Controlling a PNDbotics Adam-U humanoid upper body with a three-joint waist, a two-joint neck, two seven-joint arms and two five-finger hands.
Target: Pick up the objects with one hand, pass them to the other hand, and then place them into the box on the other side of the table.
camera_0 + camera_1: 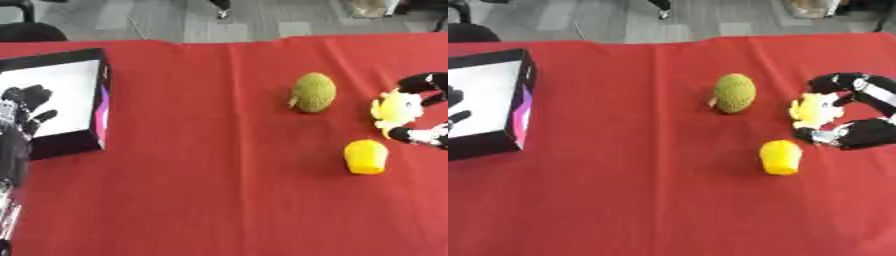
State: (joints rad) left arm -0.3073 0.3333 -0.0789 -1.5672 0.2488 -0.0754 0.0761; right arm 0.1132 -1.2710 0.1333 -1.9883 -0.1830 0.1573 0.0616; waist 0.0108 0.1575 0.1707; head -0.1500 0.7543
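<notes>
A pale yellow soft toy (pixel 814 111) lies at the table's right side. My right hand (pixel 870 133) comes in from the right, its fingers spread open around the toy. A bumpy green fruit (pixel 313 92) sits to the left of that toy. A bright yellow object (pixel 365 156) lies nearer the front. The box (pixel 66 142), black-walled with a white inside, stands at the far left. My left hand (pixel 24 107) hangs open over the box's left part, fingers pointing right, holding nothing.
Red cloth (pixel 210 190) covers the whole table. Grey floor (pixel 175 20) shows beyond the far edge, and a dark shape (pixel 31 32) sits at the far left corner. A wide stretch of cloth separates the box from the three objects.
</notes>
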